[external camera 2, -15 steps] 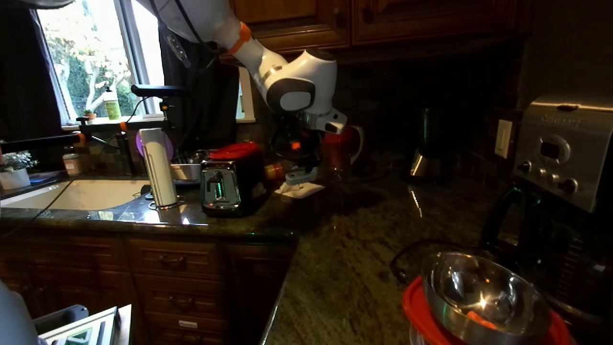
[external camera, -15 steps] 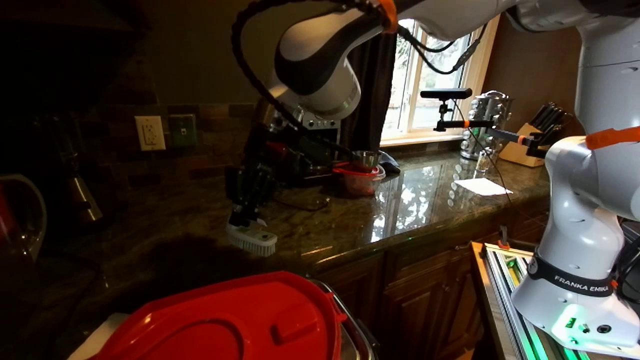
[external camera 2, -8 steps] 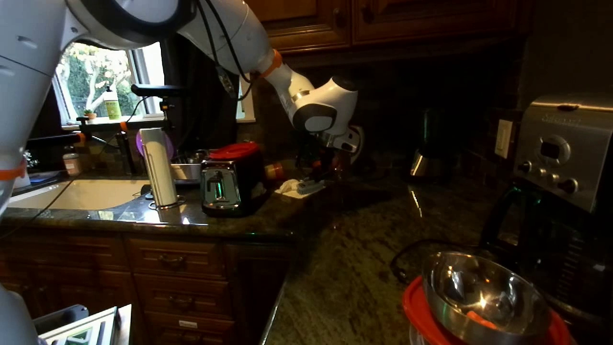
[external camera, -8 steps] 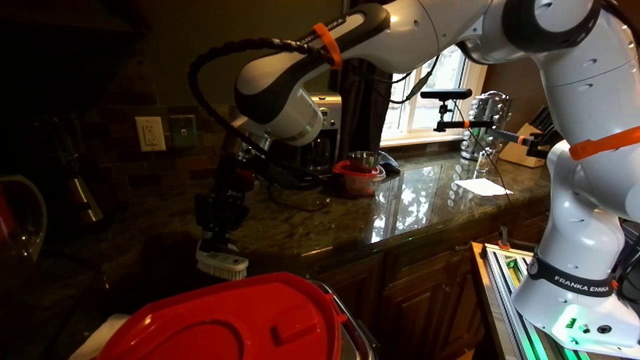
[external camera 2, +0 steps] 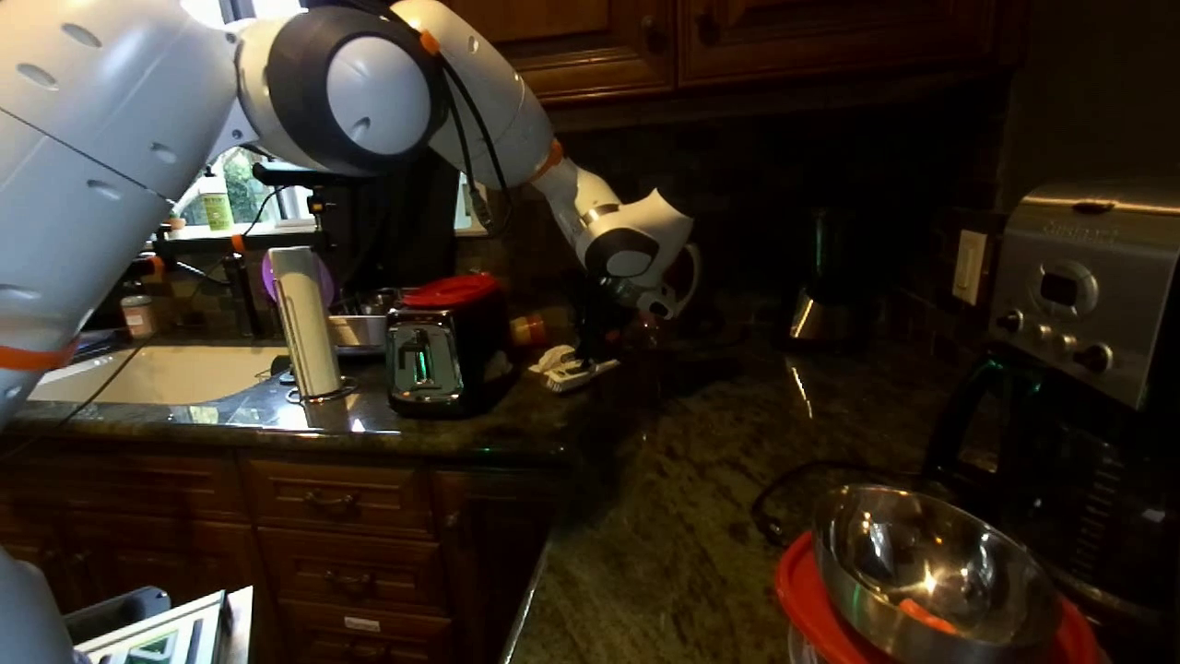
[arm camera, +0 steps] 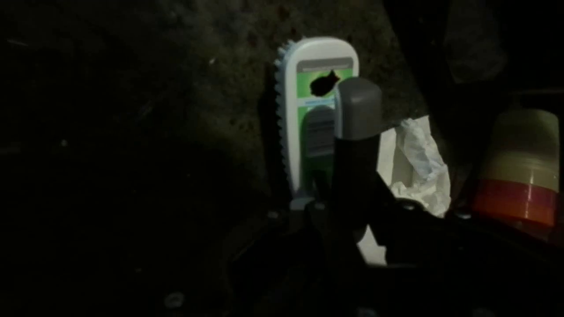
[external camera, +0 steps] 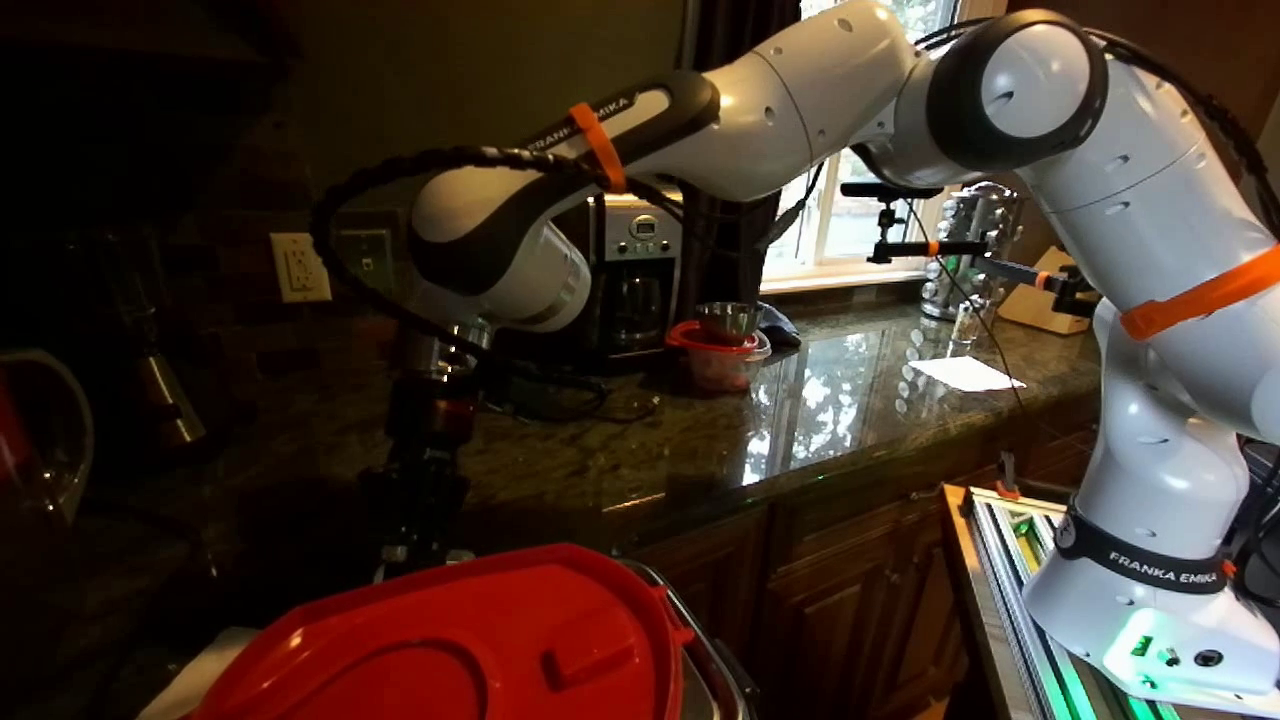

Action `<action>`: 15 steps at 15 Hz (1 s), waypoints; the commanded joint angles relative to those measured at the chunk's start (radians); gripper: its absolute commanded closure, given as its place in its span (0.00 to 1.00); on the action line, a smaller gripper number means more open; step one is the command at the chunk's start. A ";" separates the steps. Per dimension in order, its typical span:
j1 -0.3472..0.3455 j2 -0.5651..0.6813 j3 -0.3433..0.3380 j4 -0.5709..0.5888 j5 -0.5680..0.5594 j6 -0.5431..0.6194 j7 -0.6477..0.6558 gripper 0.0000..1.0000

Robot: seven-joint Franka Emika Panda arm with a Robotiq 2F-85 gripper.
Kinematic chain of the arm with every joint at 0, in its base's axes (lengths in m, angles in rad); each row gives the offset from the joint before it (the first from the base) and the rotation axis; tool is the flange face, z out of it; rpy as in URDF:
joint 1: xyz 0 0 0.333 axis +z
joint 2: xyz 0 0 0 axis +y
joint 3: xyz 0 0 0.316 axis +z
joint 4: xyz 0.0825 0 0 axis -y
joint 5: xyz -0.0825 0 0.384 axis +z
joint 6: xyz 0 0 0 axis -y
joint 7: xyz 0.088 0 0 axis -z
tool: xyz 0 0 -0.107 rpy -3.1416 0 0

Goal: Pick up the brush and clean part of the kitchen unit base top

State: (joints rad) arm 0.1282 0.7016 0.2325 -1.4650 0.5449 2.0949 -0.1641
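Most of the pincer [external camera: 425, 548] is lost in shadow, clamped on the brush [arm camera: 317, 114].

"FRANKA EMIKA" on robot base [external camera: 1150, 600], again on forearm [external camera: 672, 128], partly covered, unreadable lettering on coffee maker [external camera 2: 1120, 314] and brush [arm camera: 306, 90]

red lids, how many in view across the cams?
2. One red lid lies on the toaster; another red lid sits under the metal bowl. Both show in both exterior views. Dark corners might hide more.
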 commanded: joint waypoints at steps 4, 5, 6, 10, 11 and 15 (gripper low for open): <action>-0.031 0.097 -0.014 0.163 -0.088 -0.092 0.021 0.94; -0.040 0.098 -0.023 0.173 -0.094 -0.085 0.031 0.94; -0.050 0.097 -0.033 0.181 -0.099 -0.086 0.043 0.94; -0.087 0.092 -0.076 0.172 -0.127 -0.065 0.070 0.94; -0.094 0.090 -0.085 0.165 -0.134 -0.057 0.073 0.94; -0.123 0.057 -0.112 0.128 -0.136 0.002 0.077 0.94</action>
State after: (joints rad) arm 0.0173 0.7755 0.1377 -1.3080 0.4400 2.0463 -0.1138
